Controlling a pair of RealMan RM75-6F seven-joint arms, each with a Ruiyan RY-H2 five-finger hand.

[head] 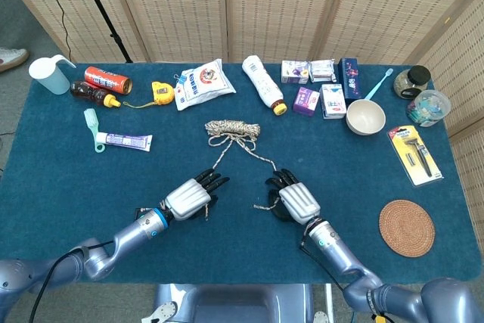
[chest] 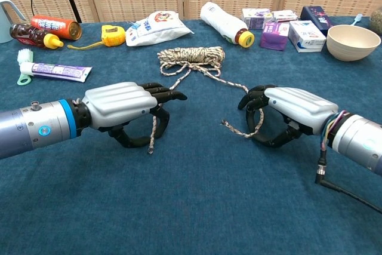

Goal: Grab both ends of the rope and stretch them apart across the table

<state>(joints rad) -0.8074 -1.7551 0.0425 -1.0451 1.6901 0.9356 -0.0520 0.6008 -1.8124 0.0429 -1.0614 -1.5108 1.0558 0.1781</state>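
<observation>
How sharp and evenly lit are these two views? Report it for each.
Head view: even, soft light, sharp throughout, rope strands crisp, faint shadows under each robot hand. Chest view: wide-angle stretch enlarges the left robot hand and right robot hand; far items slightly softer.

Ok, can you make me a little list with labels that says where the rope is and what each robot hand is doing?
rope: coiled bundle mid-table, two loose strands running toward the robot
left robot hand: fingers curled around the left strand near its end
right robot hand: fingers curled around the right strand, frayed end sticking out
rope state: not yet stretched, bundle still coiled
behind the rope: white pouch, white bottle
right side: bowl, round woven mat
</observation>
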